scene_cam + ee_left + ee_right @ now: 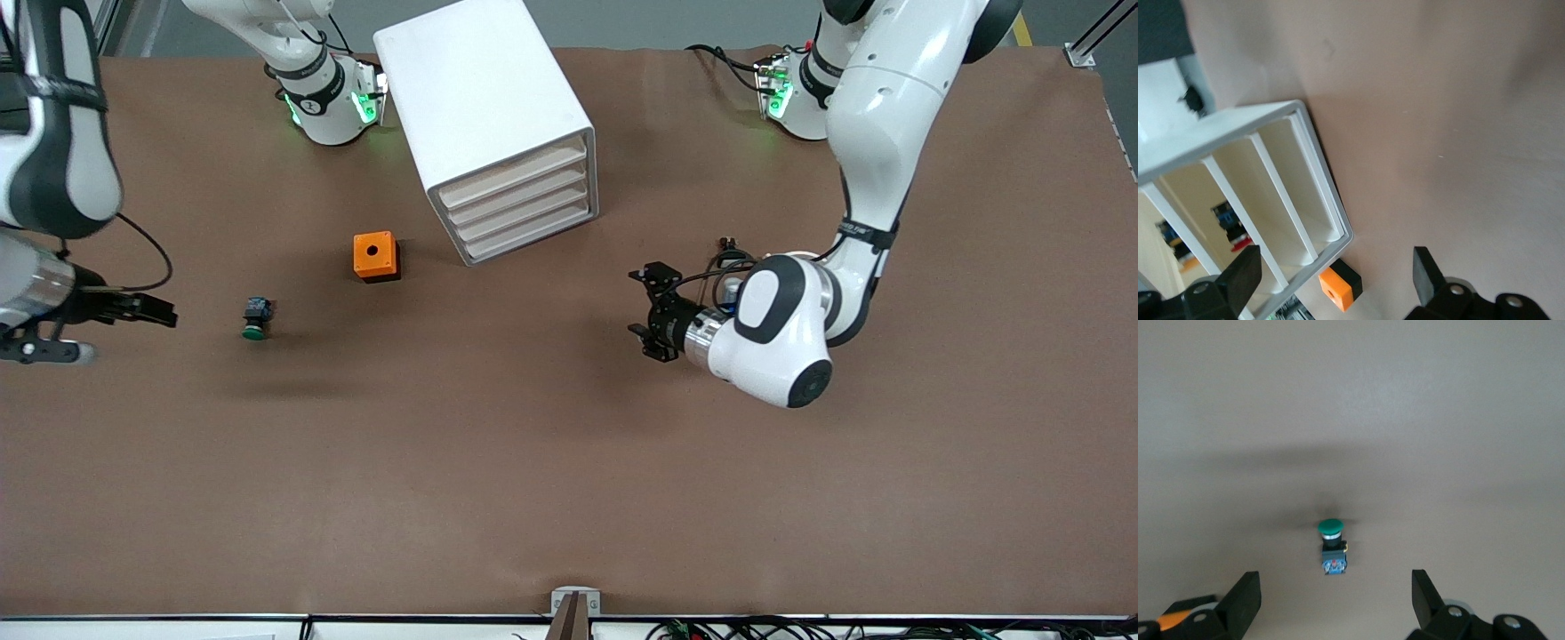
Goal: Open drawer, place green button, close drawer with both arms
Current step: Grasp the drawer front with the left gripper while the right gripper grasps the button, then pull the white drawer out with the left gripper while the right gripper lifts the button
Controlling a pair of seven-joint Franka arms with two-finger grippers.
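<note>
The white drawer cabinet (498,124) stands toward the robots' bases, and its stacked drawers (520,209) look pushed in. The button (256,318), with a green cap and a black-and-blue body, lies on its side toward the right arm's end of the table. My right gripper (129,331) hovers open beside it; in the right wrist view the button (1332,547) lies just ahead of the open right gripper (1335,583). My left gripper (642,307) is open and empty, well above the table in front of the drawers. The left wrist view shows the cabinet's front (1281,200) ahead of the left gripper (1335,261).
An orange box (375,256) with a round hole and a black base sits between the button and the cabinet; the left wrist view shows the orange box (1338,288) past the cabinet's corner. Brown table (533,462) spreads toward the front camera.
</note>
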